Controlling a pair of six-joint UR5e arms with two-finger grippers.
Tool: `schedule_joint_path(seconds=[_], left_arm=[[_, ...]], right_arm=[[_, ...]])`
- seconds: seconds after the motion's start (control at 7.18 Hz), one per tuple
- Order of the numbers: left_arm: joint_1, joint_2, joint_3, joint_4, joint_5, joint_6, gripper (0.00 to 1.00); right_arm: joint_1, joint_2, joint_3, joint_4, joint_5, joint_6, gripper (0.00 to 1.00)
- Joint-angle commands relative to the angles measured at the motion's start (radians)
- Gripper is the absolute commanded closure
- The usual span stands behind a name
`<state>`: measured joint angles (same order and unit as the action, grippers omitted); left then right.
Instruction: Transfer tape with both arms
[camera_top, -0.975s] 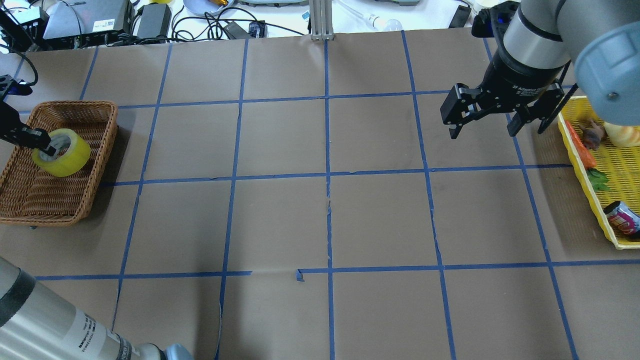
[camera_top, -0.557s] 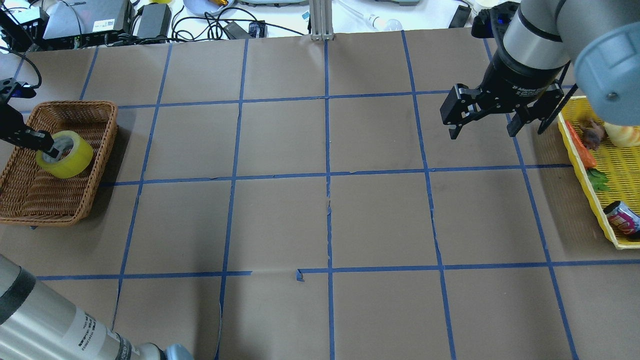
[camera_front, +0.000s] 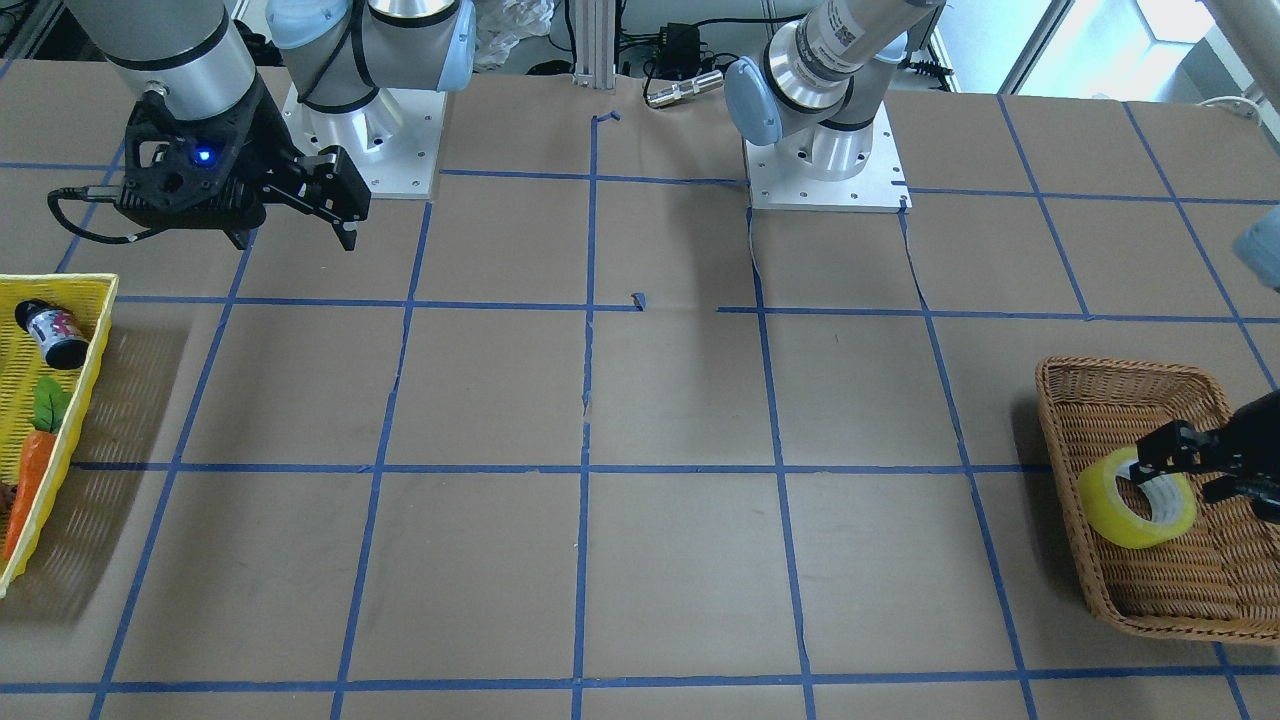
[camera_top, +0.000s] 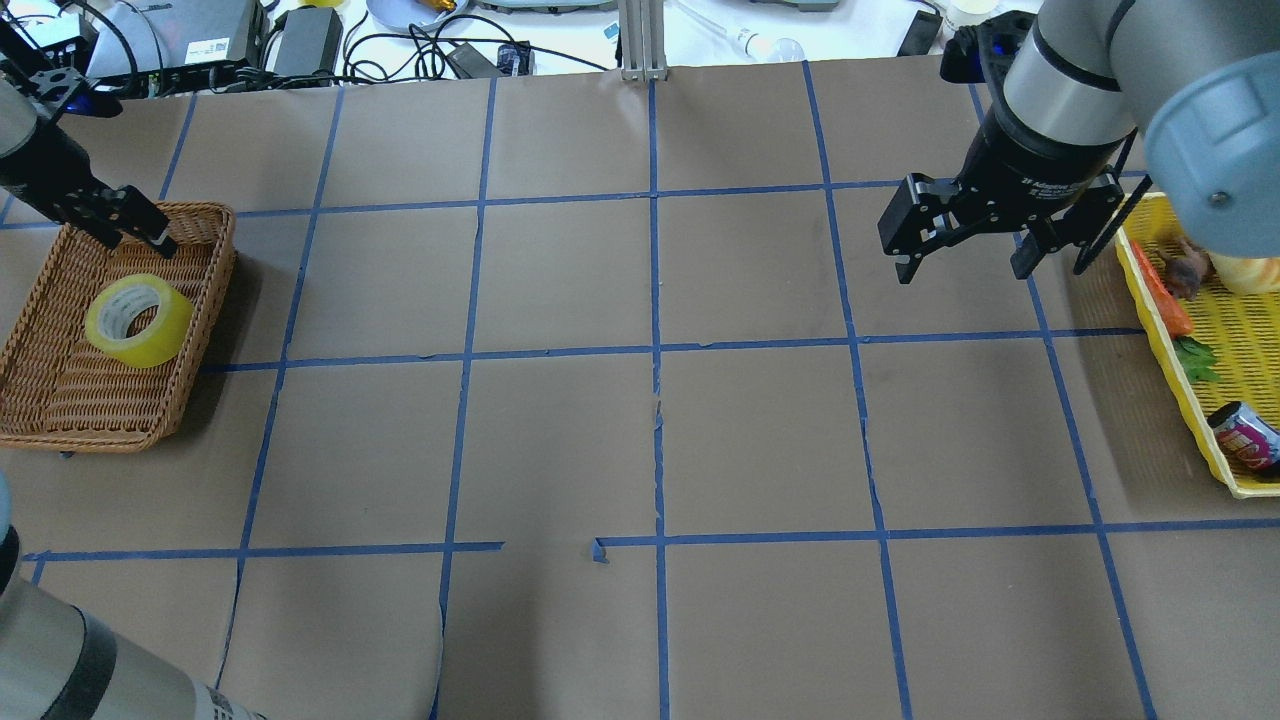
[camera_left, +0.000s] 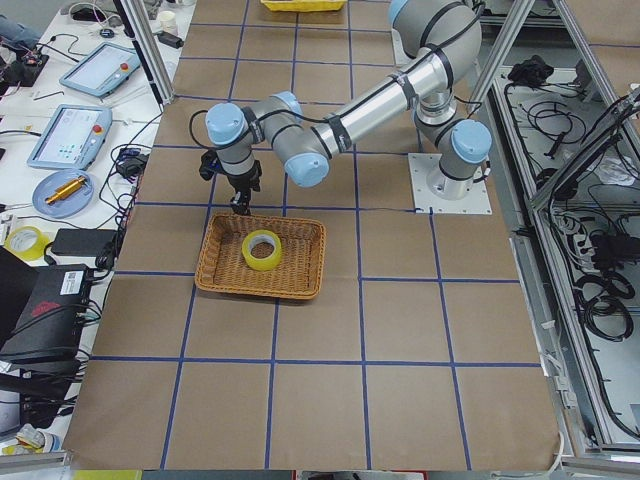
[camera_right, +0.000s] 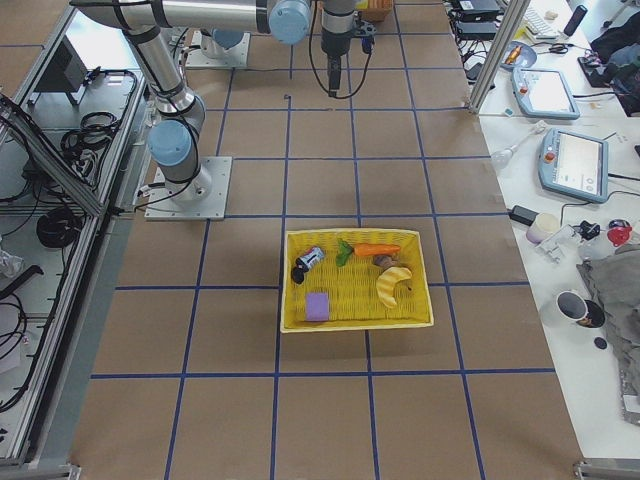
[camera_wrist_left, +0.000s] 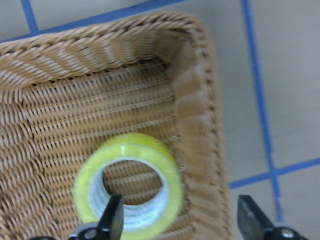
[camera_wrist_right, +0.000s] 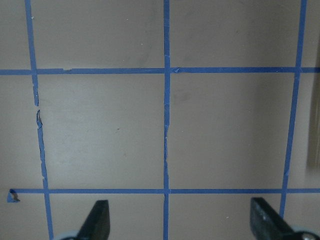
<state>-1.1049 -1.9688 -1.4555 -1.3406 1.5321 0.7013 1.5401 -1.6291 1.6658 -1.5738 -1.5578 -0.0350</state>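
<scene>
The yellow tape (camera_top: 138, 320) lies flat in the wicker basket (camera_top: 208, 300) at the table's left end. It also shows in the left wrist view (camera_wrist_left: 127, 190) and the left side view (camera_left: 262, 249). My left gripper (camera_top: 140, 240) is open and empty over the basket's far rim, apart from the tape. In the left wrist view (camera_wrist_left: 182, 220) its jaws stand wide, one finger over the ring's hole. In the front view the gripper (camera_front: 1185, 460) shows right at the tape (camera_front: 1140, 497). My right gripper (camera_top: 965, 265) is open and empty over bare table; the right wrist view (camera_wrist_right: 182, 220) shows only grid lines.
A yellow tray (camera_top: 1190, 420) at the right end holds a carrot (camera_top: 1165, 300), a can (camera_top: 1245, 435) and other toys. Cables and devices line the far edge. The arm bases (camera_front: 825, 160) stand at the robot side.
My left gripper has let go of the tape and drawn away toward the far side. The tape has dropped flat into the basket. The right arm has hardly moved.
</scene>
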Motion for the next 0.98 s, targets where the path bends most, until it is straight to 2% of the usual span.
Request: schedule_joint_path(seconds=[0.0, 0.14, 0.42, 0.56, 0.7, 0.84], left_arm=[[-0.235, 0.098, -0.046, -0.032, 0.014, -0.377, 0.17], [-0.322, 0.134, -0.028, -0.052, 0.043, -0.519, 0.17], [-0.407, 0.261, -0.046, -0.096, 0.059, -0.637, 0.16], [-0.417, 0.33, -0.054, -0.106, 0.057, -0.657, 0.06], [-0.421, 0.356, -0.065, -0.101, 0.046, -0.684, 0.0], [-0.446, 0.385, -0.068, -0.101, 0.042, -0.689, 0.0]], right_arm=[[0.0, 0.0, 0.0, 0.0, -0.007, -0.002, 0.0], [0.0, 0.0, 0.002, 0.0, -0.007, -0.002, 0.0], [0.0, 0.0, 0.002, 0.0, -0.002, -0.002, 0.0], [0.0, 0.0, 0.002, 0.0, 0.001, -0.002, 0.0], [0.0, 0.0, 0.002, 0.0, -0.008, -0.003, 0.0], [0.0, 0.0, 0.002, 0.0, -0.007, -0.002, 0.0]])
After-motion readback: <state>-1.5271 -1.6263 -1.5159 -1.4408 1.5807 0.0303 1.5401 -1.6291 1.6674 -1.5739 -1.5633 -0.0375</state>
